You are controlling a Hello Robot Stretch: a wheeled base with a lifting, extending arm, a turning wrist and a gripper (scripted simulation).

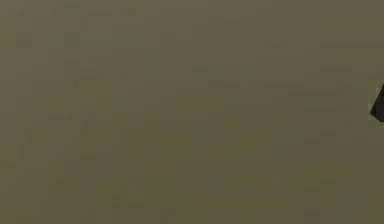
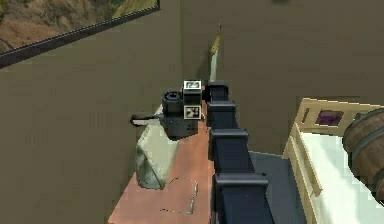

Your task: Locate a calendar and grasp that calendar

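Note:
In the arm side view my arm (image 2: 232, 160) rises as a dark bar over a reddish-brown tabletop (image 2: 165, 205). At its far end are the two white marker squares (image 2: 190, 100), with the gripper (image 2: 138, 119) pointing left toward an olive wall. A pale grey-white, wedge-shaped thing (image 2: 155, 155) stands on the tabletop right under the gripper; its shape does not tell me what it is. I cannot tell whether the gripper holds anything.
An olive wall (image 1: 180, 110) stands close ahead in the forward view, with a dark thing (image 1: 378, 104) at the right edge. Beside the arm are a cream-framed white surface (image 2: 335, 165), a brown rounded object (image 2: 366, 140), and a framed landscape or window (image 2: 60, 25).

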